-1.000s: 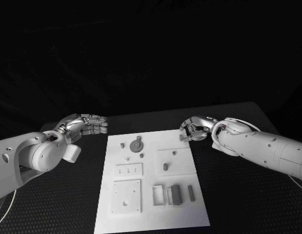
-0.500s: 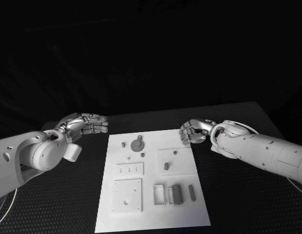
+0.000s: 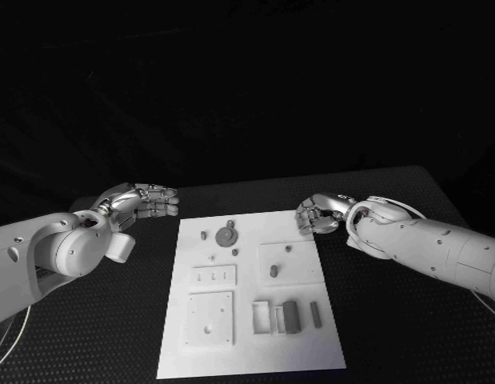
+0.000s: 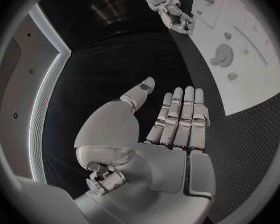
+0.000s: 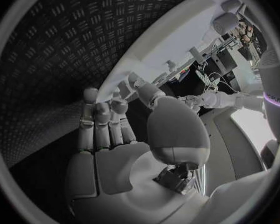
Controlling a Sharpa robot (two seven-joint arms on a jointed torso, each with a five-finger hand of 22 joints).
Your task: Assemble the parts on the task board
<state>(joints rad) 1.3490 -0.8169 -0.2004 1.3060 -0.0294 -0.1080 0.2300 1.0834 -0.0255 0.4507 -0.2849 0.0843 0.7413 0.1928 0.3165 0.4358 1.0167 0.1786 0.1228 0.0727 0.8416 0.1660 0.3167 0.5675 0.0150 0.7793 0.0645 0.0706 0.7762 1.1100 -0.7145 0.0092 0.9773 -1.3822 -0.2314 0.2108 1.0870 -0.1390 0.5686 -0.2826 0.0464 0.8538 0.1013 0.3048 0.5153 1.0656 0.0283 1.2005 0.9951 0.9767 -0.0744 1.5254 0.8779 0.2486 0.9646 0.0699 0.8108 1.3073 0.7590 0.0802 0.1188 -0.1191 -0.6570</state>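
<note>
The white task board (image 3: pixel 259 356) lies in the middle of the table, also seen in the left wrist view (image 4: pixel 255 79) and the right wrist view (image 5: pixel 177 45). On it are a round grey disc (image 3: pixel 225 236), a small peg (image 3: pixel 284 249), an oblong piece (image 3: pixel 273 272) and grey bars (image 3: pixel 292 312) near the front. My left hand (image 3: pixel 143 202) (image 4: pixel 174 129) hovers off the board's far left corner, fingers stretched out, holding nothing. My right hand (image 3: pixel 320 214) (image 5: pixel 124 134) hangs at the far right corner, palm bare, fingers curled.
Black studded table (image 3: pixel 409 336) surrounds the board on both sides and in front. My right hand (image 4: pixel 174 15) shows across the board in the left wrist view, and my left arm (image 5: pixel 217 99) in the right wrist view.
The right hand has shifted only slightly by the board's far right corner. The left hand has barely moved.
</note>
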